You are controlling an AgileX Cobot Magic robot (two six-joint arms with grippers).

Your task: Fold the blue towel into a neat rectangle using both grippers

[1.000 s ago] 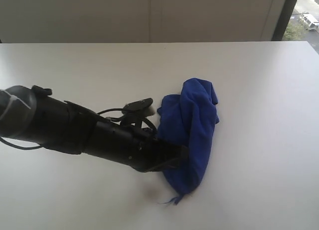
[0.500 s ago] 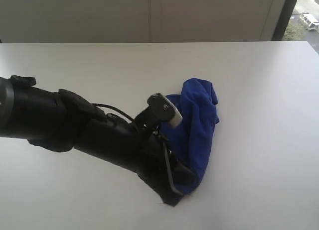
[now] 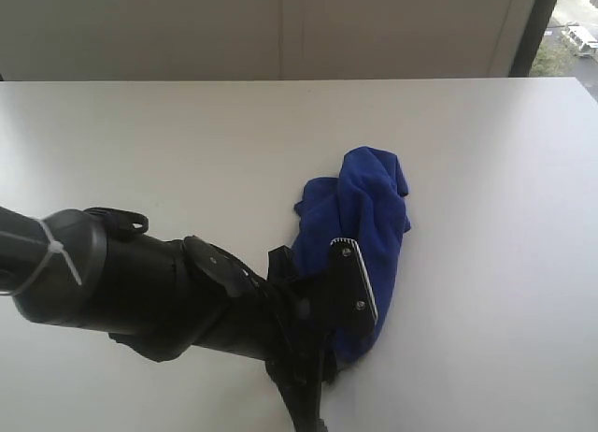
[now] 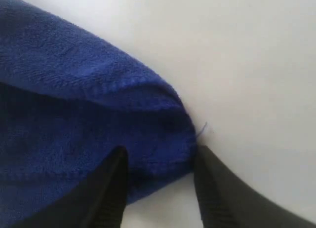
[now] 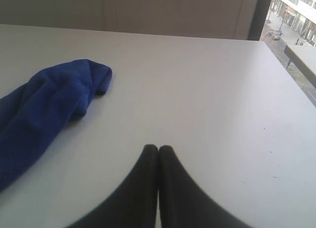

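1. Towel (image 3: 364,212), deep blue, lay bunched in a long crumpled heap on the white table (image 3: 187,133), right of centre in the exterior view, not folded flat.
2. Its near end sat at my left claw (image 4: 160,154). The jaws were apart and straddled that corner, with cloth between them. I could not tell whether either finger pressed the cloth.
3. A thin thread (image 4: 203,128) stuck out from the corner, just beside one finger.
4. My left arm (image 3: 140,292) stretched low over the table from the left of the exterior view and hid the heap's near-left edge.
5. My right claw (image 5: 158,148) had its jaws together with nothing between them. It sat over bare table, apart from the heap's other end.
6. Behind the table were a plain wall and a window strip (image 3: 565,30) at the far right.
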